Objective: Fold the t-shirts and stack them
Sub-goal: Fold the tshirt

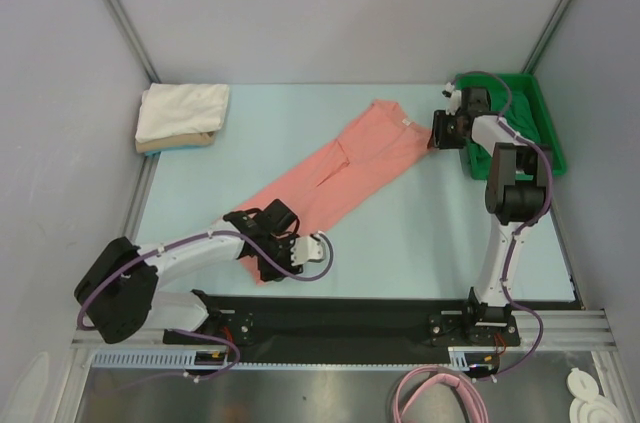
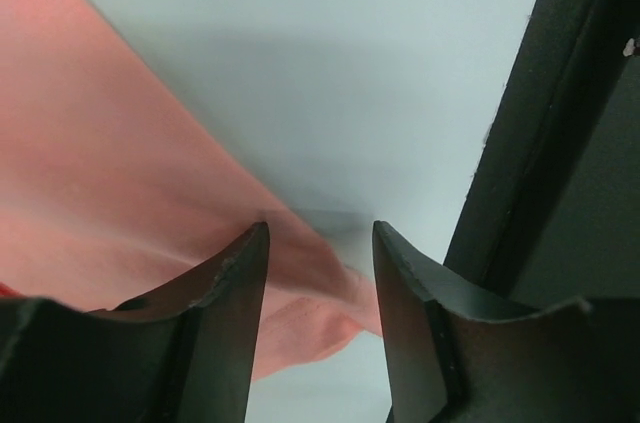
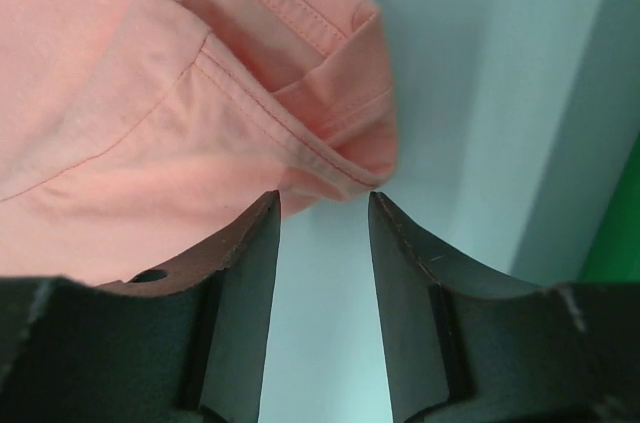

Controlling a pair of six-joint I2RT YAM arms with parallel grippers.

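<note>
Left gripper (image 1: 281, 259): near-left, fingers half parted over the hem corner, nothing pinched.
Salmon-pink t-shirt (image 1: 340, 168): flat on the table (image 1: 420, 233), long axis near-left to far-right.
Right gripper (image 1: 443, 131): far end, fingers half parted, sleeve fold just beyond the tips.

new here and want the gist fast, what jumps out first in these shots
A salmon-pink t-shirt lies stretched diagonally across the middle of the table. The left fingers stand open at its near end, the right fingers open at its far end. A folded white and tan pile sits in the far left corner, a green tray far right.
</note>
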